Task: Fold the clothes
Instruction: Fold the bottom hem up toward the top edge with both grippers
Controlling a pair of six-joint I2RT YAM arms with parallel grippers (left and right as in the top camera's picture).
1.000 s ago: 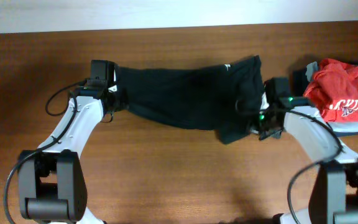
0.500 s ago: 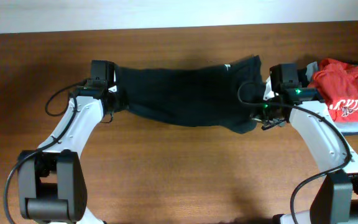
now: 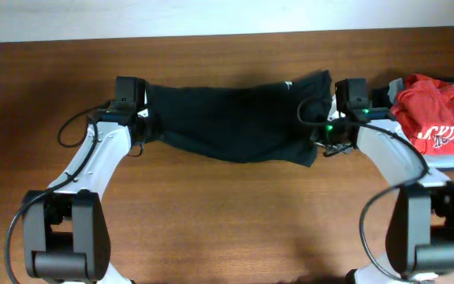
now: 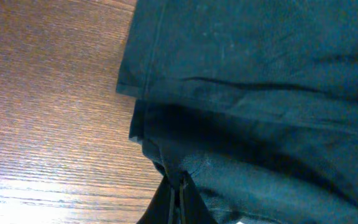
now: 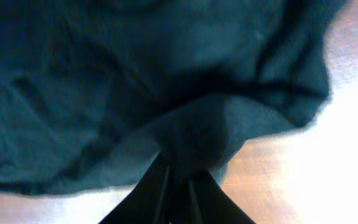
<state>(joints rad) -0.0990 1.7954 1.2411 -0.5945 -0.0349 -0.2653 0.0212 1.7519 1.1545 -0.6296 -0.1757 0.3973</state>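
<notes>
The black T-shirt (image 3: 235, 122) stretches in a band across the far half of the desk (image 3: 227, 213), held between the two arms, and a small white mark shows at its upper right edge. The left pincer (image 4: 180, 198) is pinched narrow on a fold at the shirt's left end, beside a stitched hem. The right pincer (image 5: 178, 183) is closed on a bunched knot of cloth at the right end, with the fabric hanging in creases around it.

Near the right arm, at the desk's right edge, a crumpled red shirt (image 3: 440, 118) with white lettering lies on a grey garment (image 3: 452, 163). It is near the black shirt's right end but apart from it. The desk is brown wood grain, bright with glare in the right wrist view. A pale wall (image 3: 211, 16) runs along its far edge.
</notes>
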